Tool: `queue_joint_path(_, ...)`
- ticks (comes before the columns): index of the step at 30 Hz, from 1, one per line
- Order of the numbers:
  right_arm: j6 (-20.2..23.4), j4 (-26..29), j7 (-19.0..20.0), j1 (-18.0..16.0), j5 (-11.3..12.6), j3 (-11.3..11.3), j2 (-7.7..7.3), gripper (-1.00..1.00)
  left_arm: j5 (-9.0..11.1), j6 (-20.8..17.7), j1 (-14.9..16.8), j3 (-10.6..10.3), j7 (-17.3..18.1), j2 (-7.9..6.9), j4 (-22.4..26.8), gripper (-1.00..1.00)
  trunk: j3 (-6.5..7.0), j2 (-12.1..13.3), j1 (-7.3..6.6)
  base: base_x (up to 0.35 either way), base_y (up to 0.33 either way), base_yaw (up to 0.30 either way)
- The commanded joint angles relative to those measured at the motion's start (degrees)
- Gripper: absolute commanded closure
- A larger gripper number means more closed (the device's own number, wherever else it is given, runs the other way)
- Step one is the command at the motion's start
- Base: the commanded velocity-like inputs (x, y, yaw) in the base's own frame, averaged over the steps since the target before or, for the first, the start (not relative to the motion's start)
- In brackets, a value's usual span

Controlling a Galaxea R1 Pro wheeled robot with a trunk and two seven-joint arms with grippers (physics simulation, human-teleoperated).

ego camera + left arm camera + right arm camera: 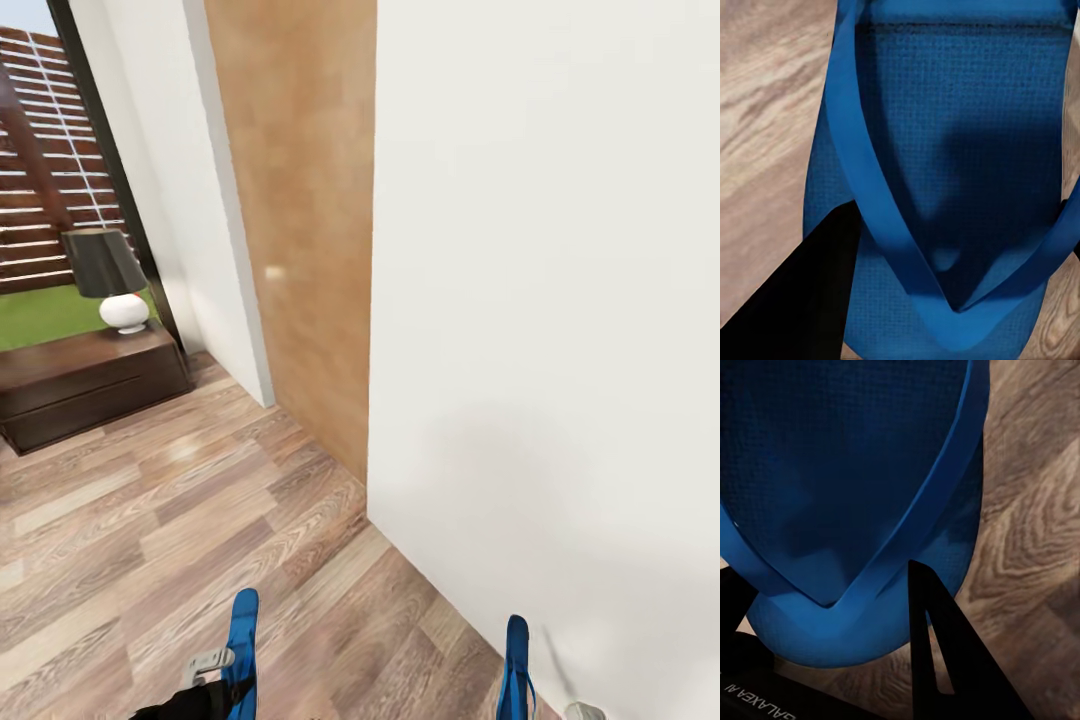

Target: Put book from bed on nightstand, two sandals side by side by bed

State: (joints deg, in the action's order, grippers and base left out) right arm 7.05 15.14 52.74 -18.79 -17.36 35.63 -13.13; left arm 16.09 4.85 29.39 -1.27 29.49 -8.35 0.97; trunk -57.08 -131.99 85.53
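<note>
Each gripper clamps one blue sandal, left sandal and right sandal, for carrying; the nightstand stands well ahead.

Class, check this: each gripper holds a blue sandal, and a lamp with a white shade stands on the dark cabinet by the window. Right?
Not quite. The lamp has a dark shade over a white base, as the head view shows. It does stand on the dark cabinet, and each gripper holds a blue sandal.

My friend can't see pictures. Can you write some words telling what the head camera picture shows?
Two blue sandals, one at the left and one at the right, stick up from the picture's bottom edge, over a wood-plank floor. A white wall stands close ahead; far left, a lamp sits on a dark wooden cabinet by a window.
</note>
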Motion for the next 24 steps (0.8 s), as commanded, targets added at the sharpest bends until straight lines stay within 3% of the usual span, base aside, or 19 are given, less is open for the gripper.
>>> queue_joint_path(1,0.60,0.08,0.34,-0.02,-0.20,0.49,0.03,1.00,0.16,0.24,0.05,-0.13,0.13,0.00,-0.10,1.00,-0.05,-0.02,-0.01,0.002,0.000,0.288)
queue_joint_path(24,0.60,0.08,0.38,-0.02,-0.22,0.49,0.04,1.00,0.16,0.24,0.02,-0.13,0.13,0.00,-0.10,1.00,-0.05,-0.02,-0.01,0.000,0.000,0.290)
